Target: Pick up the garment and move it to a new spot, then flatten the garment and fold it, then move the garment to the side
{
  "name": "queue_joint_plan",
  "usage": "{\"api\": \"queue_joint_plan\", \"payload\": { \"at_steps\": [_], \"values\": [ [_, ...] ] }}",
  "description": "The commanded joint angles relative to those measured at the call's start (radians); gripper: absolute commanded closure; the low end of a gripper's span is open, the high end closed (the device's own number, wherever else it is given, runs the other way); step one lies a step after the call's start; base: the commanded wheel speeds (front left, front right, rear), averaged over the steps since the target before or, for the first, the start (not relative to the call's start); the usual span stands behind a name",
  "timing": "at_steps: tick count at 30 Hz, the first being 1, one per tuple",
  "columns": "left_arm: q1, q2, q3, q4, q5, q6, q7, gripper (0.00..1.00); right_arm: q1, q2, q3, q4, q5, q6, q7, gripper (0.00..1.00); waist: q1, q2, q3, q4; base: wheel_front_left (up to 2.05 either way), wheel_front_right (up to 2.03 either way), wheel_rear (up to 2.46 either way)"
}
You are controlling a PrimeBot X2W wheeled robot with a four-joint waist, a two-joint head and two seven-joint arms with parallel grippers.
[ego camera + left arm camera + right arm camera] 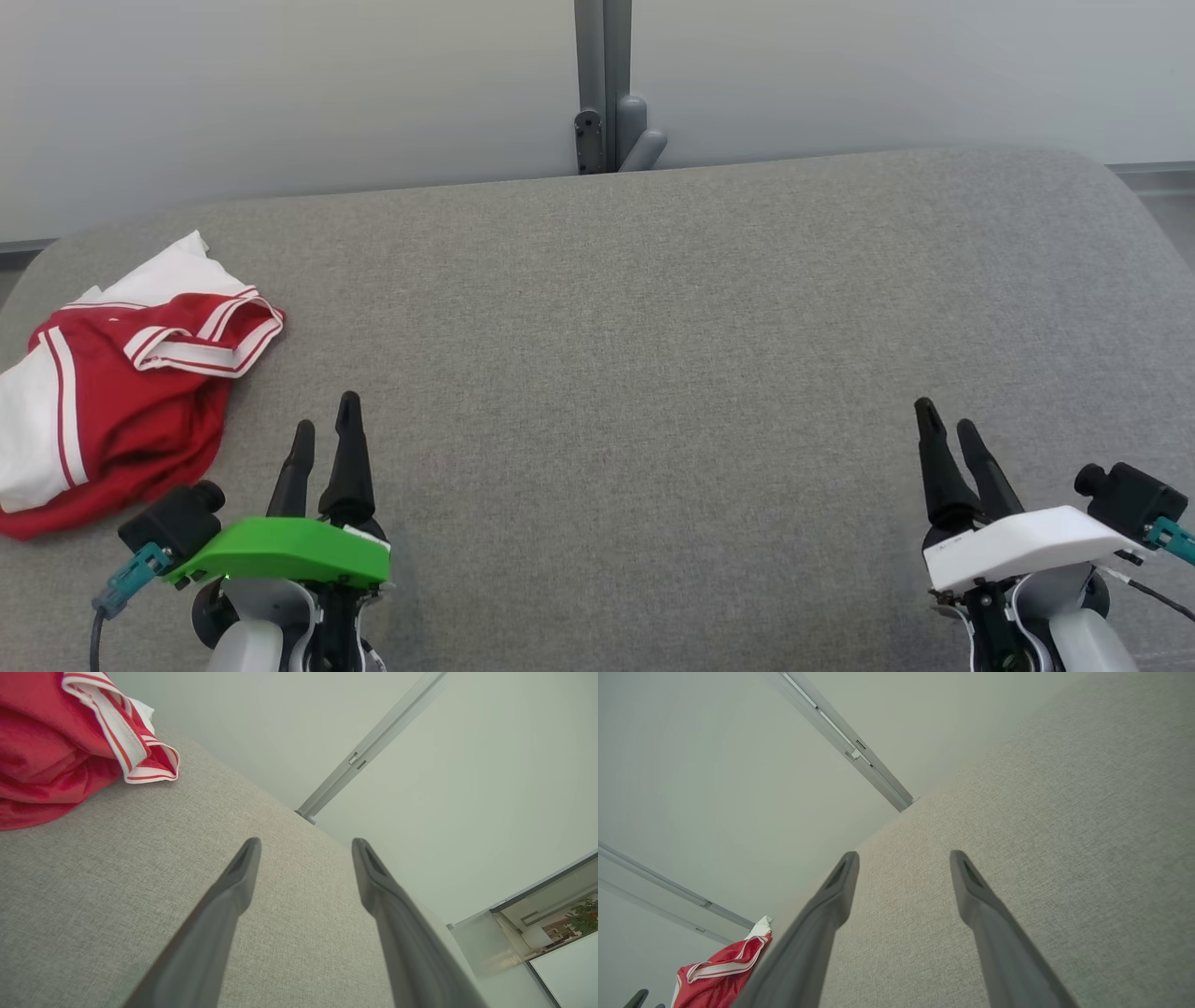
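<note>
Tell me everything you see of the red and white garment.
The garment is soft-looking red cloth with white panels and red-and-white striped trim. It lies crumpled in a loose heap, neither flattened nor folded, at the far left of the grey fabric surface, near its edge. It rests on that surface; the open left gripper stands beside it, not touching.

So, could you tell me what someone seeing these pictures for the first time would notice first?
The crumpled red-and-white garment stands out at once, bunched at the left edge of the grey fabric surface. Next come the two open grippers near the front: the left gripper with a bright green cover, beside the garment but apart from it, and the right gripper with a white cover.
</note>
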Motion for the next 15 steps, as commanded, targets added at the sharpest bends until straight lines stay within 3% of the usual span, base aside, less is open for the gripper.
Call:
{"api": "queue_joint_plan", "payload": {
  "at_steps": [1, 15],
  "values": [
    [0.003, 0.004, -0.002, -0.020, 0.026, 0.008, -0.008, 0.00, -0.001, -0.009, 0.012, -0.021, -0.030, 0.000, -0.011, 0.00, 0.0000, 0.0000, -0.001, 0.000, 0.00, 0.00, 0.00],
    [0.045, 0.005, -0.035, -0.065, 0.238, 0.054, -0.044, 0.00, 0.033, -0.022, 0.066, -0.060, -0.232, 0.000, -0.053, 0.00, 0.0000, 0.0000, -0.012, 0.002, 0.00, 0.00, 0.00]
  ]
}}
